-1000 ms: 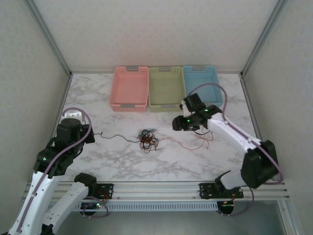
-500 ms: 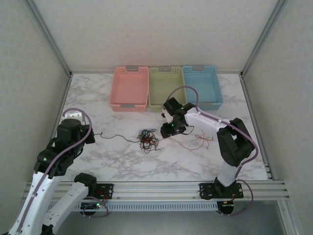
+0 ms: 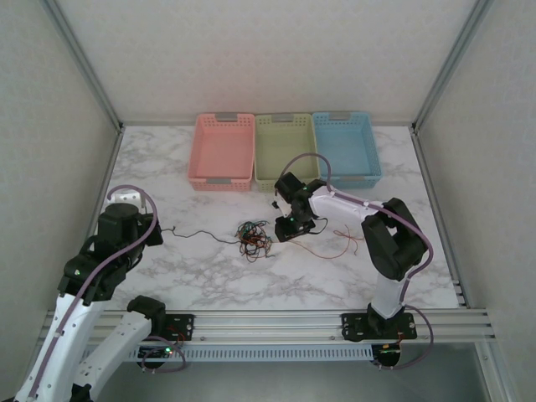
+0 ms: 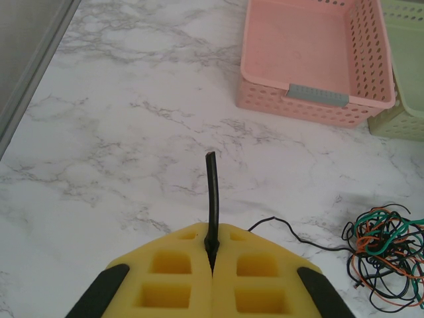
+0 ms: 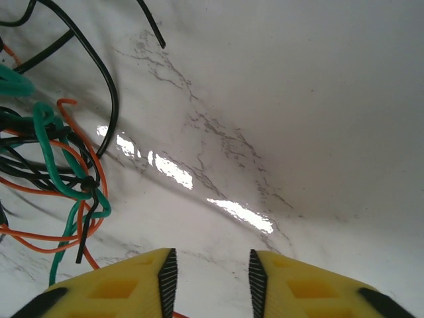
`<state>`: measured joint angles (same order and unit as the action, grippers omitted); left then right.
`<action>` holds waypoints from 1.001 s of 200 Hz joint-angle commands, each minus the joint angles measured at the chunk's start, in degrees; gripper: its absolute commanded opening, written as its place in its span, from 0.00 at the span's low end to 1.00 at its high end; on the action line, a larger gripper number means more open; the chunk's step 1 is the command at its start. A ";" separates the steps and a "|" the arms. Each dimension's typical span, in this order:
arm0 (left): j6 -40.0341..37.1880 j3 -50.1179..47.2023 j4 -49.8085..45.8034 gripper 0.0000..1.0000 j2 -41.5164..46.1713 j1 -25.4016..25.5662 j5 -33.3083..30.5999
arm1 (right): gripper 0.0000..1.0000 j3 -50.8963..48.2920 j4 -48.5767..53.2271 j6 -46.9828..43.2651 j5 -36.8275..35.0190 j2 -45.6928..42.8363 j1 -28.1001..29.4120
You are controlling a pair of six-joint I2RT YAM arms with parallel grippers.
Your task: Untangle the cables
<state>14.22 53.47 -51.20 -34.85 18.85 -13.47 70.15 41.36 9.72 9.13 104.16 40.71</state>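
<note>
Cables (image 3: 254, 237) lie knotted in a small clump of thin orange, green and black loops at the middle of the table (image 3: 167, 159). We see the left gripper (image 4: 212, 250) clamped on a black strand (image 4: 211, 192) that runs to the clump. The right gripper (image 5: 209, 268) sits just beside the clump, jaws slightly parted over an orange strand.

baskets (image 3: 286, 181): behind the cable clump (image 3: 253, 237)
strand (image 3: 201, 234): from clump left into left gripper (image 3: 159, 232)
right gripper (image 3: 286, 230): just right of clump
</note>
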 commanded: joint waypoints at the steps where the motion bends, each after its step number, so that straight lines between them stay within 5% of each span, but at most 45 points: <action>1: 0.81 -0.83 0.50 0.00 0.49 -0.39 1.70 | 0.30 0.50 1.09 -0.57 1.01 0.06 0.42; 82: 0.81 -0.91 0.57 0.00 0.40 -0.40 1.74 | 0.48 -0.01 -0.70 -0.18 6.30 -5.68 0.51; 200: 0.81 -0.97 0.58 0.00 0.22 -0.40 2.08 | 0.48 0.56 3.02 -1.89 1.23 -0.57 1.78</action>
<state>14.22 53.43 -51.18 -34.85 18.85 -13.23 70.13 42.63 8.58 11.84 102.21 42.04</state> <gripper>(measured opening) 0.050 0.483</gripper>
